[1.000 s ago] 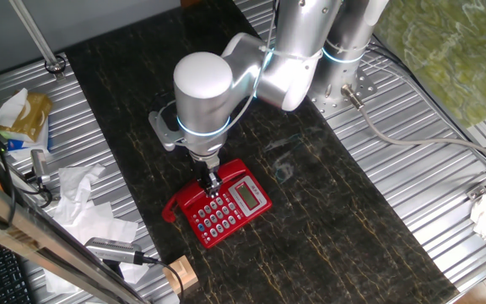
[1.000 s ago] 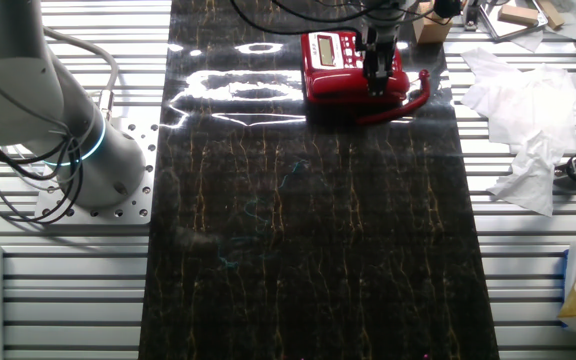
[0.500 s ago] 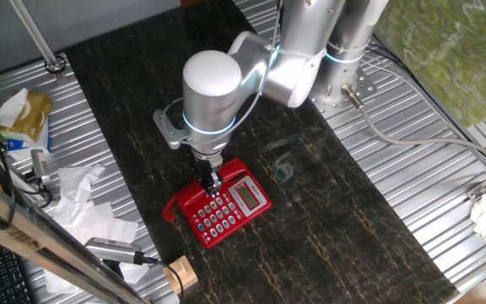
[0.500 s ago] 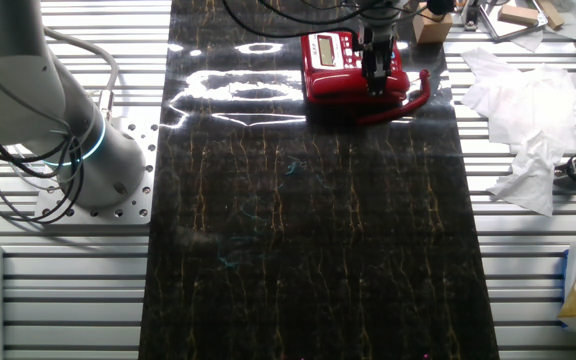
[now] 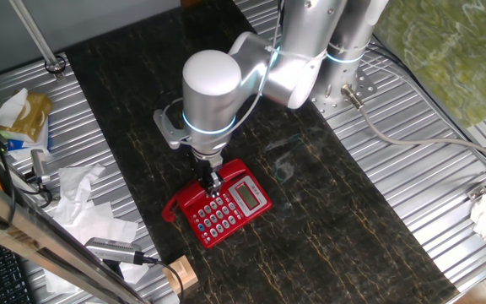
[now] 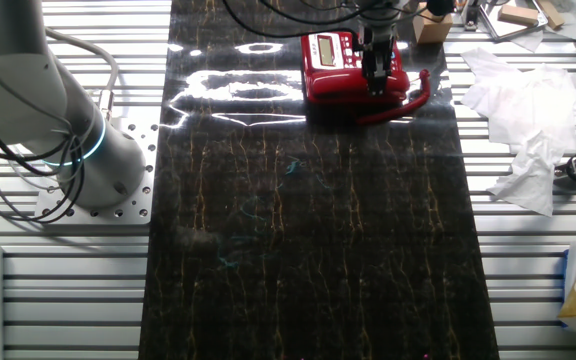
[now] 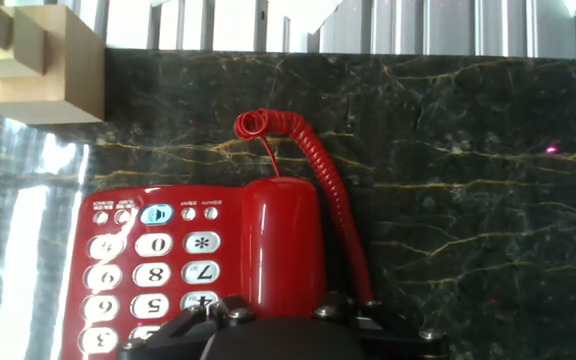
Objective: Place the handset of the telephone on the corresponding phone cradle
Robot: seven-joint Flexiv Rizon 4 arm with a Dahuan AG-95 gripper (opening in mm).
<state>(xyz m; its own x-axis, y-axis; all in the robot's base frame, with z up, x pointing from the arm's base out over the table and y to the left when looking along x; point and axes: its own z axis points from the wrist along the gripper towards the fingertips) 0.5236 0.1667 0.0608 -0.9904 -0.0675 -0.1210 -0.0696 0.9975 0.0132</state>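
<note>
The red telephone (image 5: pixel 226 205) with grey-white buttons and a silver-framed display lies on the dark marble mat; it also shows in the other fixed view (image 6: pixel 353 68). The red handset (image 7: pixel 281 245) lies along the phone cradle (image 7: pixel 320 262) beside the keypad, and its coiled cord (image 7: pixel 330 195) runs along the outer side. My gripper (image 5: pixel 213 182) stands straight over the handset, jaws down on either side of it and closed against it. In the hand view only the gripper's (image 7: pixel 280 318) dark base and finger roots show, straddling the handset's near end.
A wooden block (image 7: pixel 30 62) stands on the mat beyond the phone's keypad corner, and also shows in one fixed view (image 5: pixel 180 274). Crumpled white paper (image 5: pixel 83 203) and a cylindrical tool (image 5: pixel 112 250) lie on the ribbed metal table left of the mat. The arm's base (image 6: pixel 78 150) is bolted beside the mat.
The arm's wrist shifted slightly to the right between one second and half a second ago, then held still. The phone and handset have not moved.
</note>
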